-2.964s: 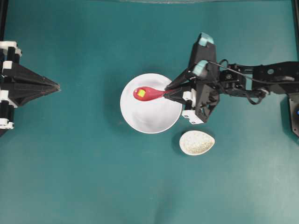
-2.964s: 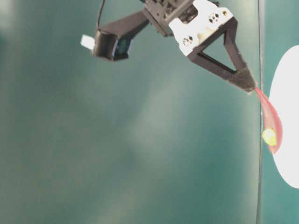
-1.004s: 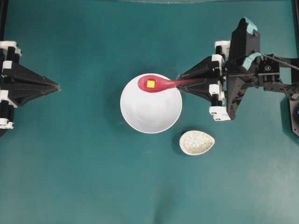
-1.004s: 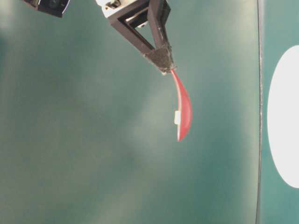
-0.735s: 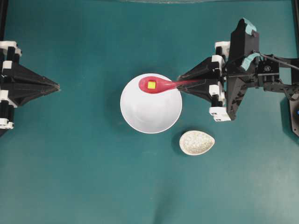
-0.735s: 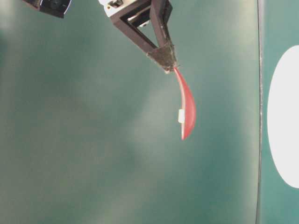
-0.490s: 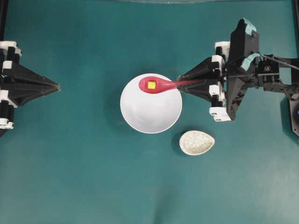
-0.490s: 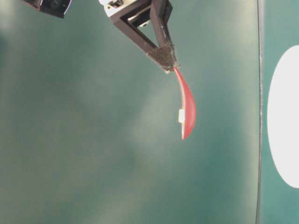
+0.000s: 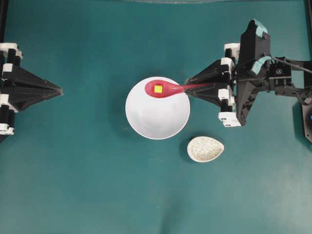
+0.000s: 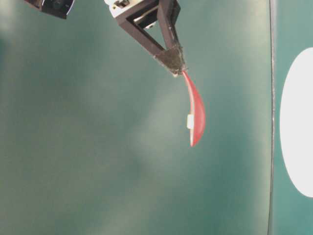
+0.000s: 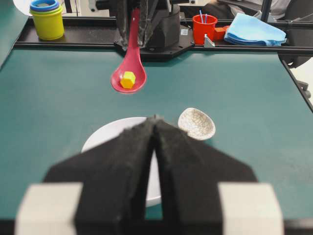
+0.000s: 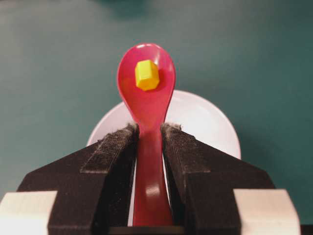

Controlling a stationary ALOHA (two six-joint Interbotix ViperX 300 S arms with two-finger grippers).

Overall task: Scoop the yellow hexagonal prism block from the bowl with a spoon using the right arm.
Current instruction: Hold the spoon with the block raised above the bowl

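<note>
Now the right hand (image 12: 149, 142) grips the spoon (image 12: 146, 98), block (image 12: 146, 75) beyond its fingertips.

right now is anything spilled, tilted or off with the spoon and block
Nothing stands out. The tiny yellow hexagonal block sits centred in the glossy pink-red spoon's scoop, held level above the round white bowl by the right gripper. Nothing is spilled.

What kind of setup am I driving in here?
Likely a lab tabletop rig: a teal mat between two facing arms, with stacking cups, a red pen cup and a folded blue cloth along the back rail.
</note>
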